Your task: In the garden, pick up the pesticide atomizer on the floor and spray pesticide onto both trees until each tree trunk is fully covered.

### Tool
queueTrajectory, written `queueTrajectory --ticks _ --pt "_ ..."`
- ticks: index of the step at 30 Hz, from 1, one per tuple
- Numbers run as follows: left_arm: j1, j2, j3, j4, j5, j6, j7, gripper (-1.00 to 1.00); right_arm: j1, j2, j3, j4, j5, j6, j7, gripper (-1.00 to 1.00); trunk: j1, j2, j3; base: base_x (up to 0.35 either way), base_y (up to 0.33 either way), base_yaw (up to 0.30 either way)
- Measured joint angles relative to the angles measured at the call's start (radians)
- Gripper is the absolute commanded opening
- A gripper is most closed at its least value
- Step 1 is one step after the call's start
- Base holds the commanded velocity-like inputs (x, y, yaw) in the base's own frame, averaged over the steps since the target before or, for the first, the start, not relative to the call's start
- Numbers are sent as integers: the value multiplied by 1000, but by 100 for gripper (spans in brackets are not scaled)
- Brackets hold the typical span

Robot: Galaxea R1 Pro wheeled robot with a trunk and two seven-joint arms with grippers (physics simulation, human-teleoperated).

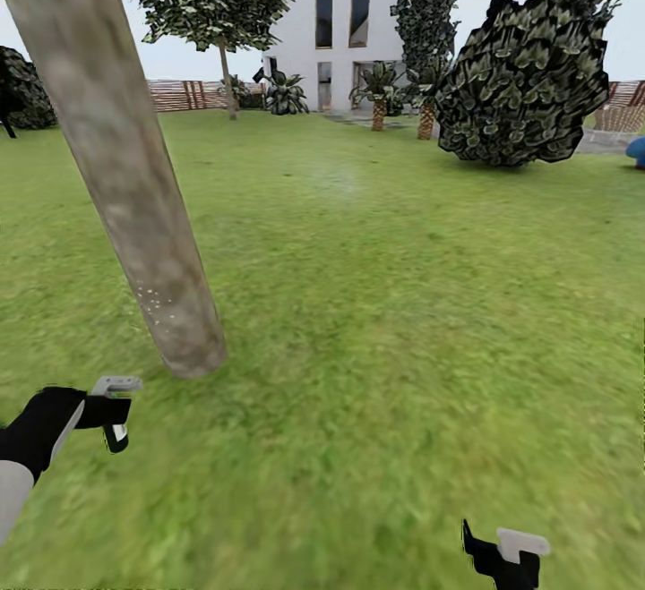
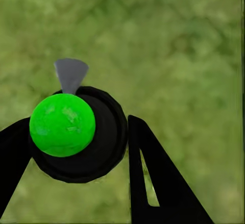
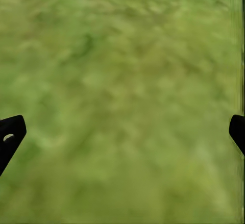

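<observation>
A thick, mottled grey-tan tree trunk (image 1: pixel 134 187) leans across the left of the head view, with white specks low on its bark. My left gripper (image 1: pixel 112 417) hovers over the grass just in front of the trunk's base, shut on the pesticide atomizer (image 1: pixel 116 437), a small dark thing with a pale label. In the left wrist view the atomizer (image 2: pixel 76 132) appears as a black round body with a green cap and a grey nozzle, between the two black fingers (image 2: pixel 153 178). My right gripper (image 1: pixel 506 556) is low at the front right, open over bare lawn (image 3: pixel 122 101). A second tree (image 1: pixel 229 80) stands far back.
The green lawn (image 1: pixel 376 303) stretches to a brown slat fence (image 1: pixel 184 94) and a white house (image 1: pixel 336 26). A large dark shrub (image 1: pixel 524 89) stands at the right, small palms (image 1: pixel 378 98) by the house, and a blue object (image 1: pixel 638 151) at the right edge.
</observation>
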Motion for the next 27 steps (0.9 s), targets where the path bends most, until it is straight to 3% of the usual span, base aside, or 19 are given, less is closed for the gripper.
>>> queueTrajectory --ticks 4,9,12,16,20,27 --pt "0 -1 0 70 4 -93 1 -100 0 -1 0 0 0 0 -1 100 0 0 0 47 -270 5" --pt "0 -2 4 76 4 -100 3 -100 0 -1 0 0 0 0 0 100 0 0 0 120 -259 0" --pt "0 -1 26 86 2 -101 5 -100 0 0 0 0 0 0 0 100 0 0 0 188 -230 0" --pt "0 -3 31 92 7 -101 87 -100 0 1 0 0 0 0 0 100 0 0 0 231 -195 31" --pt "0 -31 32 91 8 -101 98 -100 0 3 0 0 0 0 0 100 0 0 0 238 -186 223" --pt "0 -36 33 90 5 -101 99 -100 0 3 0 0 0 0 0 100 0 0 0 240 -179 275"
